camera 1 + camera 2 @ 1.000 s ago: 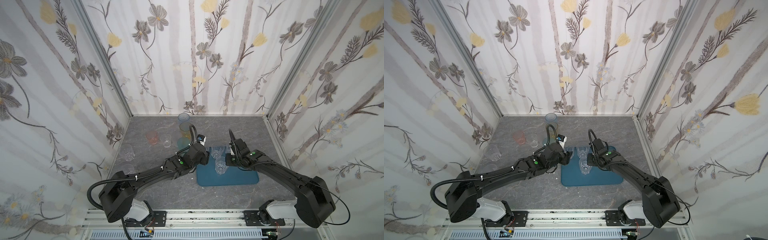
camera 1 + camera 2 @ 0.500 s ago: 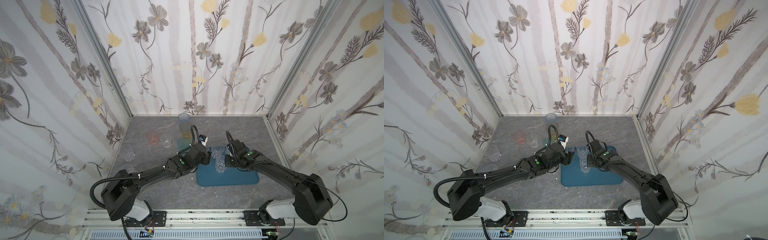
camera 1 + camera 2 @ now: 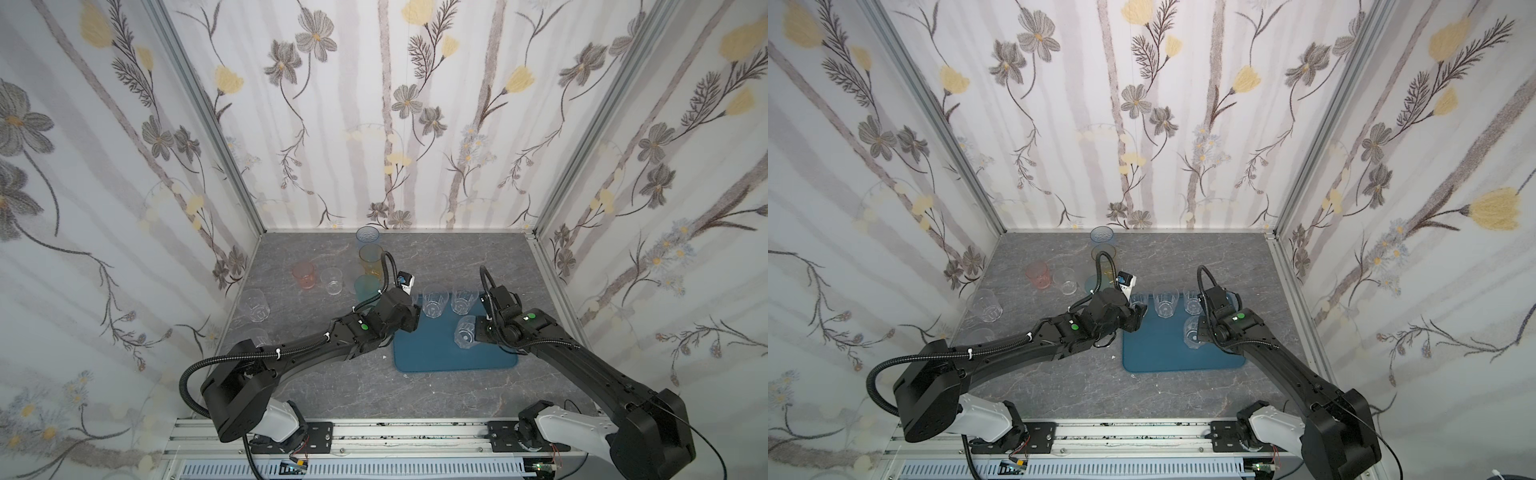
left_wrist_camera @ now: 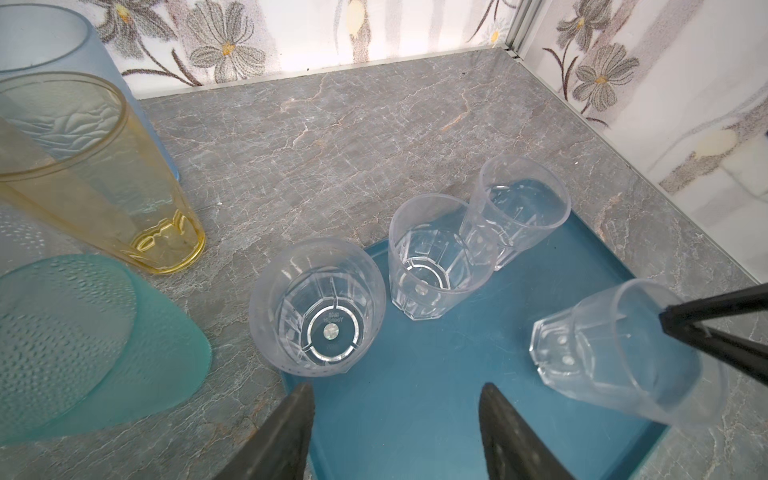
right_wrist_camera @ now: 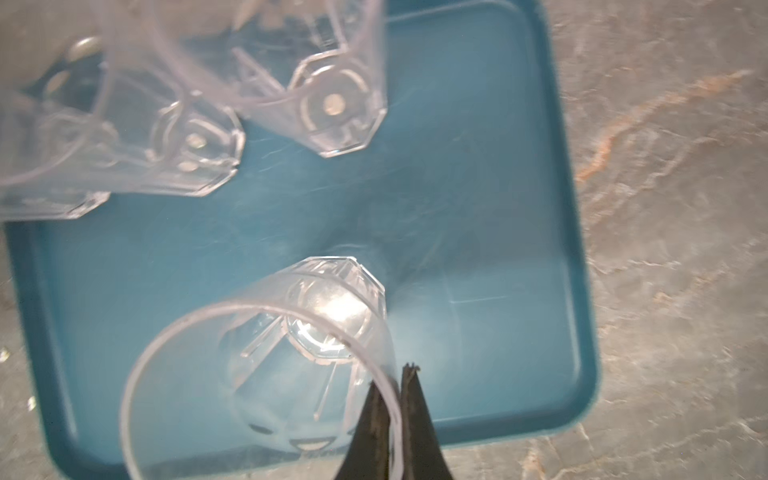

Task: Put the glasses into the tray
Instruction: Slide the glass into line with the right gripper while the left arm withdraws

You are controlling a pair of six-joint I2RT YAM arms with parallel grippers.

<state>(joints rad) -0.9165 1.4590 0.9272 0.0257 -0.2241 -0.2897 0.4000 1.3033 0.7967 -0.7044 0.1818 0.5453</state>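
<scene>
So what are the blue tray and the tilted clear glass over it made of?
Tray: likely moulded plastic, blue with a soft sheen, rounded low rim.
Tilted glass: probably clear plastic, glossy, with a thin wall, moulded facets and a centre mark in the base. Real glass can't be excluded.

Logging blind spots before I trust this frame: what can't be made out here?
- Clear glass in the right gripper: whether its base touches the tray; right wrist view looks through it.
- Clear glass nearest the left gripper: inside the tray or on its rim; left wrist view, its hazy wall blurs the corner.
- Teal glass: both top views, left arm crosses it.
</scene>
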